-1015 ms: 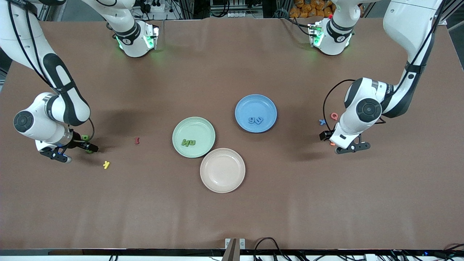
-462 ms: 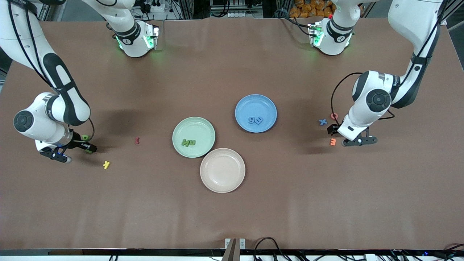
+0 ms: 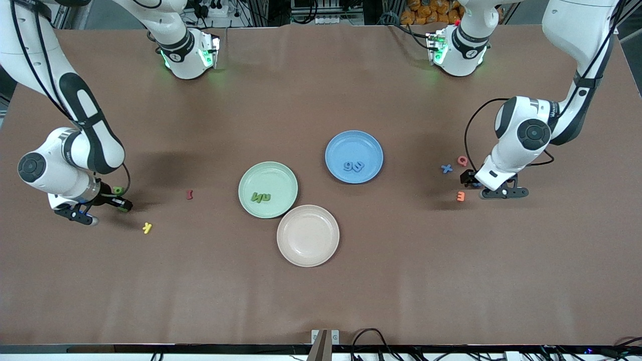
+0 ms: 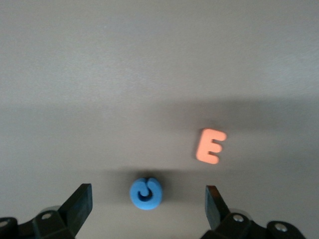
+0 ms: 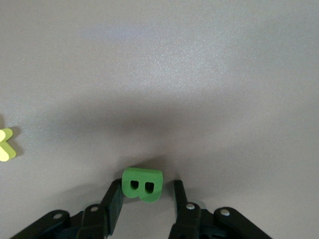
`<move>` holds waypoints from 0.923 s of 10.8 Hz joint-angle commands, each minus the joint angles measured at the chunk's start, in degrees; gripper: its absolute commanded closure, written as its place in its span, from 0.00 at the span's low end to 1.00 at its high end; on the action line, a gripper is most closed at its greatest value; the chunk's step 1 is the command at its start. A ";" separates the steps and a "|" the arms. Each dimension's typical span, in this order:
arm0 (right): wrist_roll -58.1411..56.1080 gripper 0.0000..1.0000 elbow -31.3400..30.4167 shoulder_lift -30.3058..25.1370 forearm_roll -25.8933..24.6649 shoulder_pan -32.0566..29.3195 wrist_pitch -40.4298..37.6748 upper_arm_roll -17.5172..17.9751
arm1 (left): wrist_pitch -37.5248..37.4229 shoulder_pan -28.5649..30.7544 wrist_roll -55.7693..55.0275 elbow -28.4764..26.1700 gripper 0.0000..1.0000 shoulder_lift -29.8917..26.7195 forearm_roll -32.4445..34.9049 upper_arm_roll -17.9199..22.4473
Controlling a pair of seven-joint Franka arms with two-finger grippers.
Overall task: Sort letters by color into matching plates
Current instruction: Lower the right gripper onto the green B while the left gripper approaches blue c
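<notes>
My right hand (image 5: 142,199) is closing around green B (image 5: 143,184) on desk; left hand (image 4: 145,206), spread, straddles blue letter (image 4: 146,192); next, lift B to mint plate (image 3: 281,173).

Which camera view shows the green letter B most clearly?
The right wrist view: the green letter B fills the space between the right gripper fingers, both holes visible. The front view shows only a small green speck by that gripper, at the right arm's end of the table. The left wrist view does not show it.
</notes>
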 commanded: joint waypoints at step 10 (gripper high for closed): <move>0.48 0.64 -1.47 -0.91 0.54 -0.70 2.11 0.78 | 7.98 0.25 3.97 -5.64 0.00 -0.65 -1.81 2.21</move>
